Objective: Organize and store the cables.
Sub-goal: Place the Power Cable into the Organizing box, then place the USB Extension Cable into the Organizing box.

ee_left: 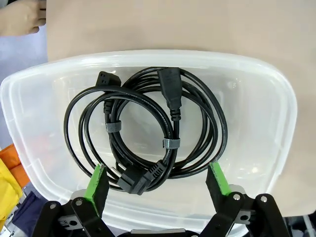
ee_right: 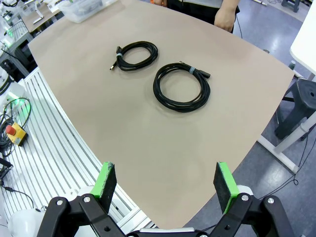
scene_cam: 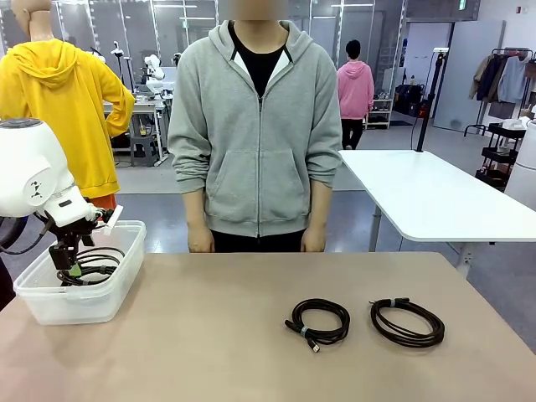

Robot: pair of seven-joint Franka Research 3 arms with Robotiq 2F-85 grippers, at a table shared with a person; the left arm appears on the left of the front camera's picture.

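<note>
A clear plastic storage bin (scene_cam: 50, 306) sits at the robot's left end of a tan tabletop (scene_cam: 209, 360), holding two overlapping coiled black power cables, each bound with a grey tie, their plugs lying across the coils. The left gripper (ee_left: 157, 178) reaches down into the bin with its green-padded fingers (ee_left: 96, 180) spread wide on either side of the coils' near edge, gripping nothing; whether the pads brush the cords cannot be told. Well away from the bin, toward the robot's right, two more coiled black cables lie flat on the table, apart from each other: a smaller coil (scene_cam: 295, 325) nearer the bin and a larger coil (scene_cam: 409, 342) beyond it. The right gripper (ee_right: 164, 177) hangs off the table's edge, farther from the bin than both coils, fingers wide apart and empty. A person in a grey hooded jacket (scene_cam: 255, 126) stands at the far side, hands down.
</note>
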